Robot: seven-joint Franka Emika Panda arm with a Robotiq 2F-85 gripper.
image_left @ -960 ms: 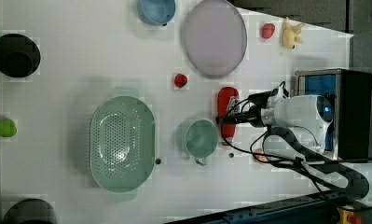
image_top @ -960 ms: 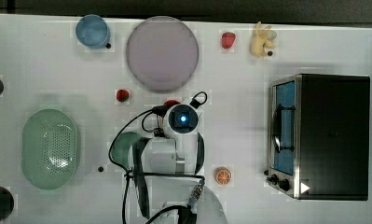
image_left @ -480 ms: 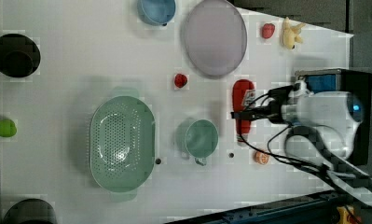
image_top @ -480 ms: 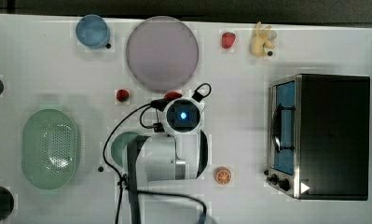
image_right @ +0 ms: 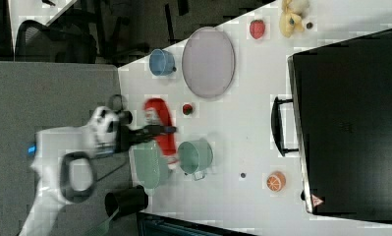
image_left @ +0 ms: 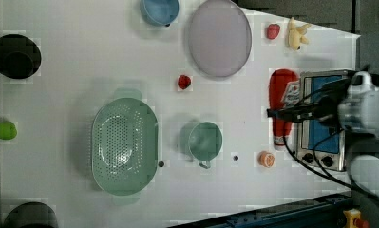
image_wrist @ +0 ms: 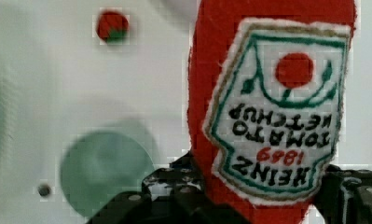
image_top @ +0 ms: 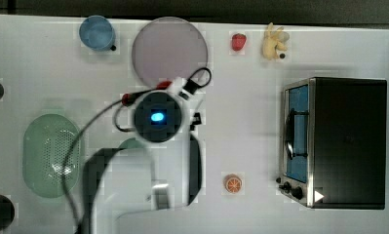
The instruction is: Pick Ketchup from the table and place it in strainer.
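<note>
The jaws gripped the ketchup [image_wrist: 267, 107] across its lower body, label facing the wrist camera. In the left view the bottle [image_left: 283, 102] hung clear of the bench [image_left: 73, 61], crossed by the gripper [image_left: 278, 113], in front of the oven [image_left: 320, 118]. The cup [image_left: 205, 141] lay between the bottle and the strainer [image_left: 124, 146], well to the left view's left. A strawberry [image_left: 184, 81] sat near the plate [image_left: 219, 37].

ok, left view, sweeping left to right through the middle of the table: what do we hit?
Strainer → green cup → Ketchup, held in the gripper → toaster oven.
</note>
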